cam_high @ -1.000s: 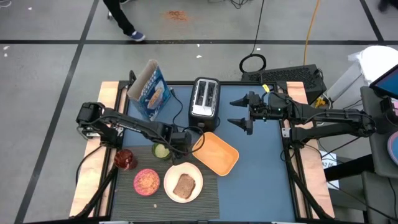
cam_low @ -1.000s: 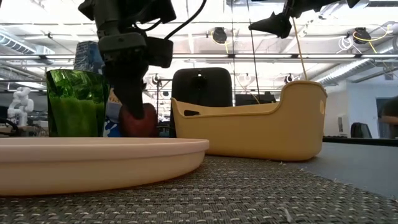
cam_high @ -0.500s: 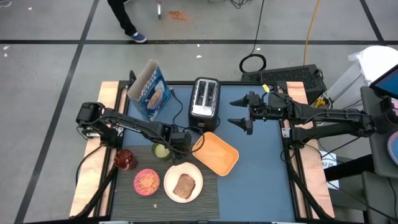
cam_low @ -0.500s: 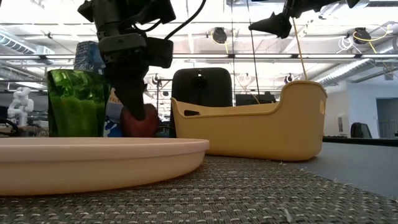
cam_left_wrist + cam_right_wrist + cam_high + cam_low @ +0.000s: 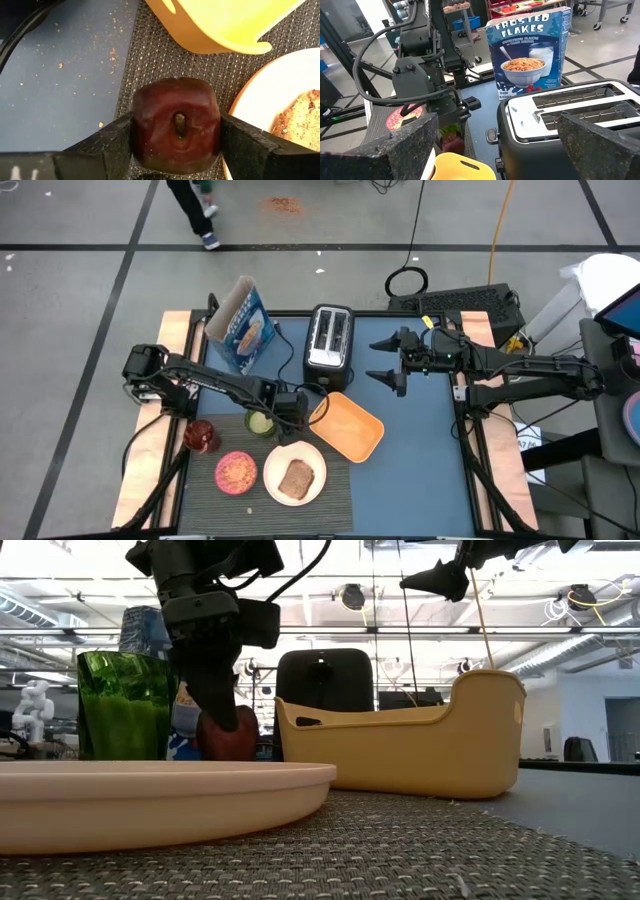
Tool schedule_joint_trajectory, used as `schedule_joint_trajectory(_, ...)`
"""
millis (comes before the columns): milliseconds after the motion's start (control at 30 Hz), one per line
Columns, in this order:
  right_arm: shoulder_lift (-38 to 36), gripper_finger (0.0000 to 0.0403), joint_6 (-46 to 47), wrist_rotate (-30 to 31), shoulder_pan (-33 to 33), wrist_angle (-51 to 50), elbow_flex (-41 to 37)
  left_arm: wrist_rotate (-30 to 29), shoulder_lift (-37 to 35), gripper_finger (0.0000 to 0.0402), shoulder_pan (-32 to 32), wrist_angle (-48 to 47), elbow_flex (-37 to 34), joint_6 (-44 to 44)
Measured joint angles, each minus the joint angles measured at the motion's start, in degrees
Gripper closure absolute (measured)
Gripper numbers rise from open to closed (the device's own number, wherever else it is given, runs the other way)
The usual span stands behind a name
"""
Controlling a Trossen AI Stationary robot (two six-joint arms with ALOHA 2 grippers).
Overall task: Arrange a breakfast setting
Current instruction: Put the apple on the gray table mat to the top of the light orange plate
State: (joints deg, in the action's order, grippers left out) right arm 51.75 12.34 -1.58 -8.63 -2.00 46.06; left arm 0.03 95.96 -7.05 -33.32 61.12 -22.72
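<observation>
My left gripper is shut on a dark red apple over the dark ribbed placemat, between the green cup and the yellow bin. The white plate with the toast slice, the pink bowl and the red glass stand on the mat. The red-handled spoon is out of view. My right gripper is open and empty in the air, right of the toaster. My left gripper pinches the apple's two sides between its two fingers, coming from above and pointing down. The stem end faces up toward the wrist. In the low view the apple is low; the plate's rim hides whether it touches the mat.
The blue cereal box stands at the back left beside the toaster, whose cord runs toward my left arm. The yellow bin lies partly on the mat's far right corner. Bare blue table lies to the right.
</observation>
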Motion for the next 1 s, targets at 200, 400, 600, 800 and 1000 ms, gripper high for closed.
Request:
schedule_joint_trajectory(200,0.0,0.0007,0.0,0.0,0.0,0.0,0.0,0.0,0.0,0.0108,0.0,0.0,0.0,-0.3)
schedule_joint_trajectory(400,0.0,0.0007,0.0,0.0,0.0,0.0,0.0,0.0,0.0,0.0086,0.0,0.0,0.0,-0.3)
schedule_joint_trajectory(600,0.0,0.0007,0.0,0.0,0.0,0.0,0.0,0.0,0.0,0.0067,0.0,0.0,0.0,-0.5)
schedule_joint_trajectory(800,0.0,0.0007,0.0,0.0,0.0,0.0,0.0,0.0,0.0,0.0044,0.0,0.0,0.0,-0.6)
schedule_joint_trajectory(1000,0.0,0.0007,0.0,0.0,0.0,0.0,0.0,0.0,0.0,0.0018,0.0,0.0,0.0,-0.8)
